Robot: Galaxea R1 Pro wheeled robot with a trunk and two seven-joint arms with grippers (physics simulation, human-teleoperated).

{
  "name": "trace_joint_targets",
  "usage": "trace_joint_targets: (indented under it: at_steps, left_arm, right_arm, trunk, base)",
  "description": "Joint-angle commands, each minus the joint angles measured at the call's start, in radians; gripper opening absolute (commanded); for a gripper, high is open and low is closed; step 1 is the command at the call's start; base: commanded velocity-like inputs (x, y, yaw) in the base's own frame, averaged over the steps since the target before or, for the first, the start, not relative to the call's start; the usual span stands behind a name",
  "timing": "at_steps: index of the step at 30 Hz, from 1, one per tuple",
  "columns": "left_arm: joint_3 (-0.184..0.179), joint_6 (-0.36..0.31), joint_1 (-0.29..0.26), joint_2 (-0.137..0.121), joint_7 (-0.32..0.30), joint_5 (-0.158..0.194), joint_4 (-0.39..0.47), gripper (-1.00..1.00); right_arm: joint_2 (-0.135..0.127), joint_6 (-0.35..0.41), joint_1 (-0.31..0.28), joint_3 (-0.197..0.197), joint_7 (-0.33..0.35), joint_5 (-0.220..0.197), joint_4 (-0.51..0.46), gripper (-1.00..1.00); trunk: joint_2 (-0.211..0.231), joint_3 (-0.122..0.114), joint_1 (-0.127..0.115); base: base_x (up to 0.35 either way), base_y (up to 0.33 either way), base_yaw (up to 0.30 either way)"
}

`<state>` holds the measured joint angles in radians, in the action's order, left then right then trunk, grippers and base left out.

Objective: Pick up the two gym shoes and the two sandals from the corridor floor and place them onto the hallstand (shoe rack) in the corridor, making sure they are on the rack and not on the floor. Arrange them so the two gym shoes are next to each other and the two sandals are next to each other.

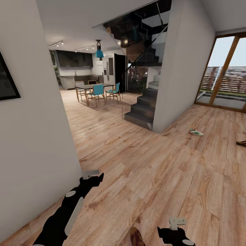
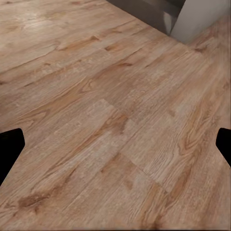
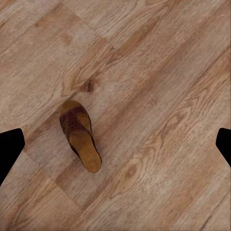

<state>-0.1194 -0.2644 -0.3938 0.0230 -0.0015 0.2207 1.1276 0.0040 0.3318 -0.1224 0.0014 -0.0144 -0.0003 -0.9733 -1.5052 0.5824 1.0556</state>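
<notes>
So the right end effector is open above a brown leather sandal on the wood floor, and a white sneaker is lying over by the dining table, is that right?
Not quite. The head view shows the white sneaker with green stripe lying near the grey wall corner by the dark staircase, not the dining table. The rest holds: the right end effector is open above the brown leather sandal.

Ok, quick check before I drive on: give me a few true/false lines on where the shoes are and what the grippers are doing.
1. A brown sandal lies on the floor below the right gripper. True.
2. The right gripper is shut on that sandal. False: its fingers stand wide apart above it, not touching.
3. A gym shoe lies on the floor near the wall corner by the stairs. True.
4. The left gripper holds a gym shoe. False: it is open over bare planks.
5. The gym shoe sits on a rack. False: it is on the floor.
</notes>
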Motion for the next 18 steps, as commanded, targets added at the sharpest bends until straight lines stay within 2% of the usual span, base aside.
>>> trace_joint_targets:
  at_steps: [1, 18]
  left_arm:
    - [0.0, -0.006, 0.0, 0.0, 0.0, 0.008, 0.001, 1.0]
    - [-0.002, -0.006, 0.0, -0.002, 0.0, 0.008, 0.001, 1.0]
  right_arm:
    - [0.0, 0.006, 0.0, 0.0, -0.001, 0.0, -0.002, 1.0]
    - [0.001, 0.006, 0.0, -0.001, -0.002, 0.001, -0.002, 1.0]
  trunk:
    - [-0.008, 0.006, 0.004]
    - [-0.127, 0.084, 0.069]
  base:
    - [0.0, 0.0, 0.0]
    - [0.0, 0.0, 0.0]
